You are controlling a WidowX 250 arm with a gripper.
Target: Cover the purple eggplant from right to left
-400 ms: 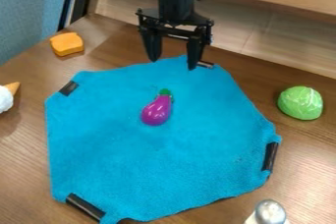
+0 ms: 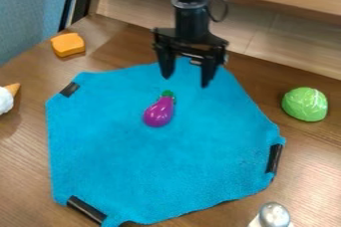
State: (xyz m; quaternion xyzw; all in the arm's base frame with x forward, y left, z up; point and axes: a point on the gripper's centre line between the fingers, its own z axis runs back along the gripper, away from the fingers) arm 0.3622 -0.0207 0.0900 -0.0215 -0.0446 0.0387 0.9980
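Note:
Above the far part of the cloth hangs the gripper (image 2: 185, 80), open, its two fingers apart with nothing between them. The blue cloth (image 2: 166, 166) lies spread flat on the table, with black clips at several of its edges. On top of the cloth, a bit above its middle in the view, rests the purple eggplant (image 2: 159, 112), uncovered, its green stem pointing toward the far side. The gripper is beyond the eggplant and slightly to its right, apart from it.
An orange bread-like toy (image 2: 68, 45) sits at the back left of the wooden table (image 2: 309, 156). A green cabbage-like ball (image 2: 305, 104) is at the right. An ice cream toy (image 2: 5, 99) shows at the left edge, and a silver-topped shaker (image 2: 273, 215) stands at the bottom right.
The gripper has moved right and a little down in the view, toward the near side. The cloth and the eggplant have stayed where they were.

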